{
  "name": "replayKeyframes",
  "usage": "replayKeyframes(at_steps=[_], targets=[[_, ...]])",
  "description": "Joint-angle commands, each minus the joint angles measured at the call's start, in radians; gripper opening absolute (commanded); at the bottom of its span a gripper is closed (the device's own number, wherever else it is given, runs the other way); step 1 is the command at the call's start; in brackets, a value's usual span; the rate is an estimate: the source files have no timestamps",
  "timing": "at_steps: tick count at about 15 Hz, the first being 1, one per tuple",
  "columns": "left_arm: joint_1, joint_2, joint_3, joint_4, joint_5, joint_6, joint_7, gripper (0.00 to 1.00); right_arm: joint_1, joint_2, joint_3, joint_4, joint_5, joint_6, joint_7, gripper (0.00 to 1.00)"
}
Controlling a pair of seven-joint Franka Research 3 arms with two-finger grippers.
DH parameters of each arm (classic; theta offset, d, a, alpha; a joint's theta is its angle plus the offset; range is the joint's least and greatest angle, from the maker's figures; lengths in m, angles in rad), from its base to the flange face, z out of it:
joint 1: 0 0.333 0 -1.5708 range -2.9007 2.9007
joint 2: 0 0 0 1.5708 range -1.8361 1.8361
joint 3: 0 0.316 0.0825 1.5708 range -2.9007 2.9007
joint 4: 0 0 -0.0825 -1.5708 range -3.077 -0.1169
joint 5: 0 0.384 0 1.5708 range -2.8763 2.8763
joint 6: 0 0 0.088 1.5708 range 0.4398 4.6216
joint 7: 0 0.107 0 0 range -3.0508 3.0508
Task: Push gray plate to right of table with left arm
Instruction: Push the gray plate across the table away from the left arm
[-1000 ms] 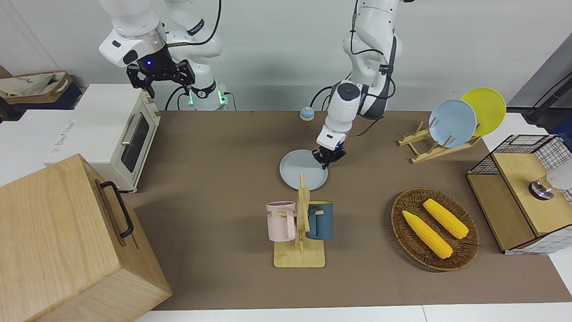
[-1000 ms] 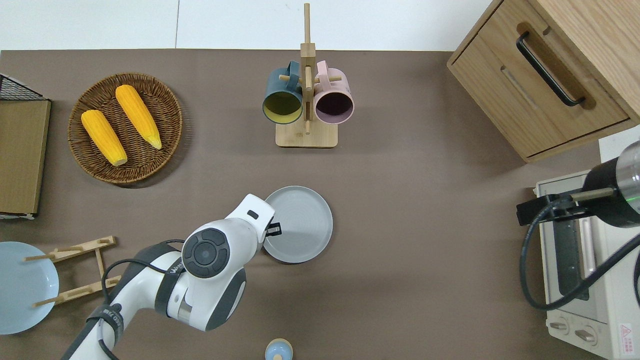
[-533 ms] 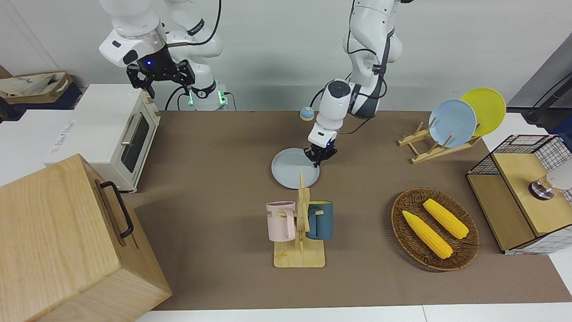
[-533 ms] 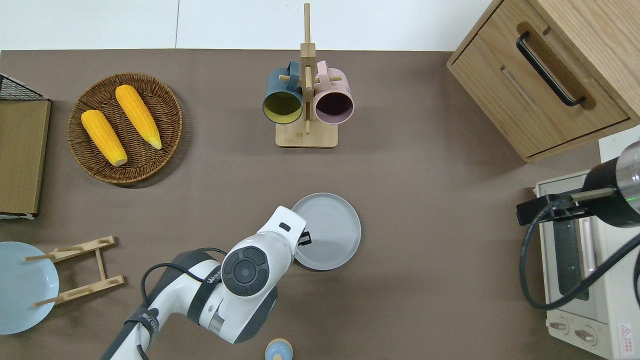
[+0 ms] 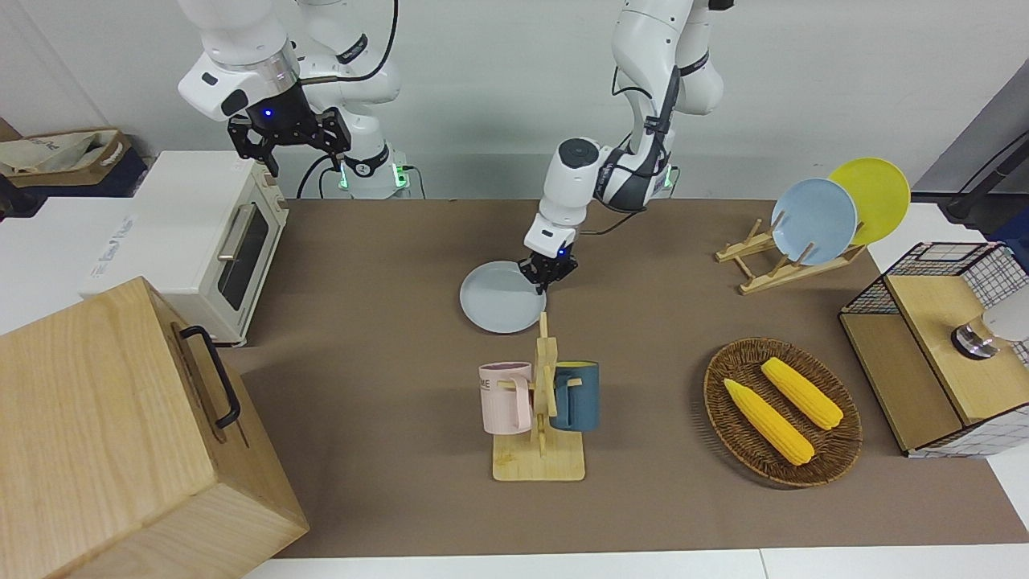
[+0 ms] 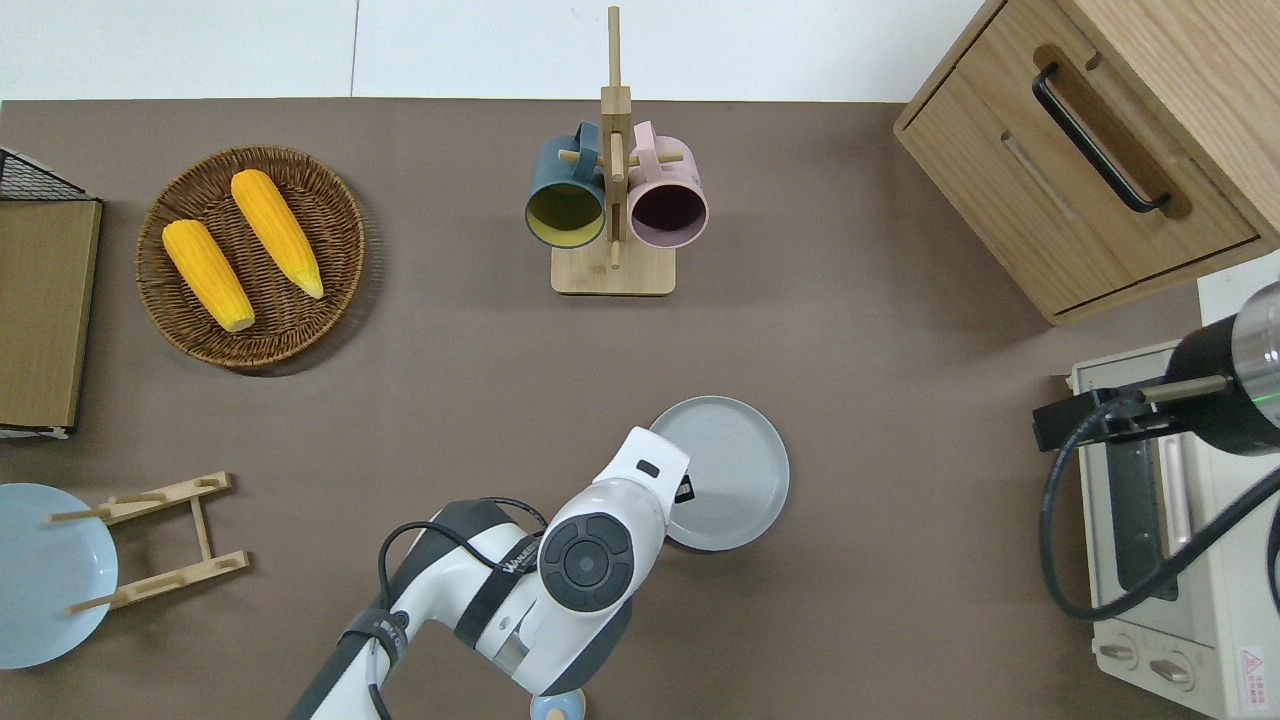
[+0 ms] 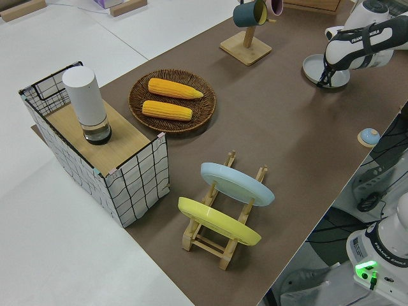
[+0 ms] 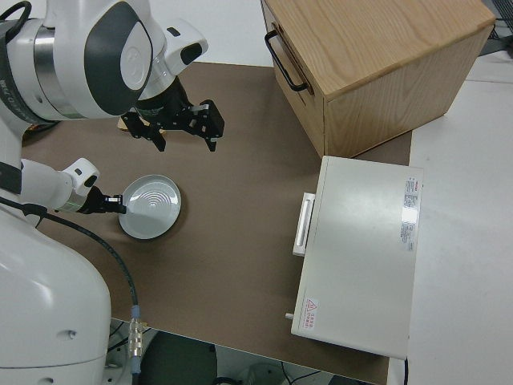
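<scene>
Left end effector [image 5: 548, 275], opening indiscernible, touches the round, low-rimmed gray plate [image 5: 498, 297] on the matte brown counter [image 5: 386, 265].

The long table [image 6: 850, 330] has a matt brown surface. The round pale bluish-gray plate [image 6: 735, 465] has a smooth, faintly glossy finish with fine concentric rings. The white left arm [image 6: 560, 570] has glossy smooth shells. The round brown basket [image 6: 300, 310] is of rough woven wicker. The mug stand [image 6: 612, 275], the slatted plate rack [image 6: 115, 511] and the large box with a black handle [image 6: 1000, 180] are of pale, matt, smooth wood. The white toaster oven [image 8: 361, 257] has a smooth painted casing.
</scene>
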Motion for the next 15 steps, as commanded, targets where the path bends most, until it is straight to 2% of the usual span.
replayKeyframes(at_steps=[1,3,6,10,15], targets=[[-0.069,0.134,0.002,0.099,0.006,0.008,-0.076,0.0,-0.02,-0.002,0.016,0.009,0.004,-0.016,0.013,0.983],[-0.092,0.155,0.004,0.127,0.013,0.003,-0.103,0.0,-0.02,-0.002,0.016,0.009,0.004,-0.016,0.013,0.983],[-0.104,0.189,0.002,0.187,0.096,-0.01,-0.201,0.0,-0.02,-0.002,0.016,0.009,0.004,-0.016,0.012,0.983],[-0.135,0.217,0.001,0.253,0.102,-0.04,-0.238,0.0,-0.02,-0.002,0.016,0.009,0.004,-0.016,0.012,0.983],[-0.158,0.229,0.001,0.275,0.104,-0.041,-0.264,0.0,-0.019,-0.002,0.016,0.009,0.004,-0.016,0.013,0.983]])
